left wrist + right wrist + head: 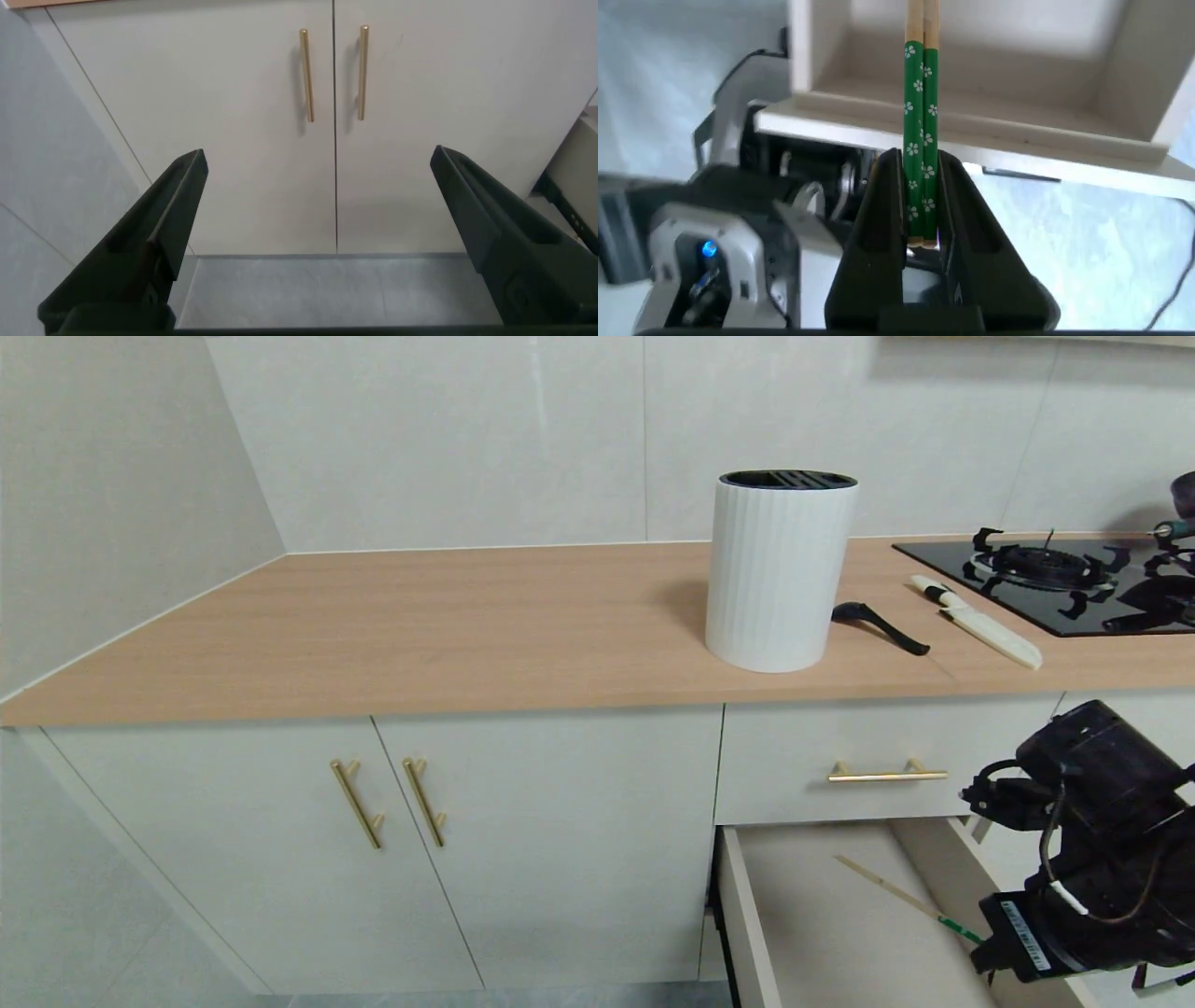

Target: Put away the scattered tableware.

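While block [782, 574] partly hides ladle [882, 627], knife [980, 623] lies beside the hob [1027, 602].

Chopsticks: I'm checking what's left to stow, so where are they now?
The chopsticks are held in the right gripper, extending over the open drawer at the head view's lower right, under the counter.

Spoon [878, 626] between holder [780, 569] and knife [977, 622]

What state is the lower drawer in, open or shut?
Open: the lower drawer is pulled out beneath the shut upper drawer, its inside floor showing.
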You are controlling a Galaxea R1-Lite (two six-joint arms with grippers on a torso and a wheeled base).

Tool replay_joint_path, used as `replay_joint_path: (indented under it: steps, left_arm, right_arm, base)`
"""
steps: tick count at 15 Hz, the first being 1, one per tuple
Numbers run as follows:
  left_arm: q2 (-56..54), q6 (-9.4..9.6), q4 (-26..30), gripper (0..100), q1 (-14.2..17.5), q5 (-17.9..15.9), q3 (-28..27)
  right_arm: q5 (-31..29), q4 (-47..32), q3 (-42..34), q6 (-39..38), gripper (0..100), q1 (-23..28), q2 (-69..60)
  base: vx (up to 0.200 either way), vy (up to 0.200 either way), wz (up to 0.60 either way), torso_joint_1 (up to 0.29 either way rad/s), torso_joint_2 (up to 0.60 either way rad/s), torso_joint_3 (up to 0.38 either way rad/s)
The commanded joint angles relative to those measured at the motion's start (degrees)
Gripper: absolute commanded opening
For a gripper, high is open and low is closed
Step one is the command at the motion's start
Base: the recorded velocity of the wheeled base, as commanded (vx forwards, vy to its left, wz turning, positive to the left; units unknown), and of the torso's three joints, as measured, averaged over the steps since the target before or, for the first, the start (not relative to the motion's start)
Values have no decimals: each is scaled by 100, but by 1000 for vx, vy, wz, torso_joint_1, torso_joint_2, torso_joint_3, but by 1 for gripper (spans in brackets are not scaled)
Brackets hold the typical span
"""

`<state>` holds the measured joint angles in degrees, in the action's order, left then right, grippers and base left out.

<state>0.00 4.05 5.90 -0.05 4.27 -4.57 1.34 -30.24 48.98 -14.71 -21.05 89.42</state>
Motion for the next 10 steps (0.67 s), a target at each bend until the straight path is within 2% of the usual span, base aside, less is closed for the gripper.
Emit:
replay_joint_path:
  steps: [1, 4, 10]
  left_arm:
    - [9, 0, -1, 100, -4, 4, 0]
    - [9, 0, -1, 100, 5, 4, 0]
    - [9, 0, -1, 100, 5, 4, 0]
  right_arm:
    - [-169, 63, -3, -102, 0, 5, 656]
    - [-169, 186, -20, -119, 0, 5, 682]
    - [-169, 616, -187, -119, 0, 5, 726]
  base:
    - [0, 0, 0, 0, 0, 0]
    - [0, 0, 0, -85, 320, 222]
    - [0, 0, 0, -82, 437, 346]
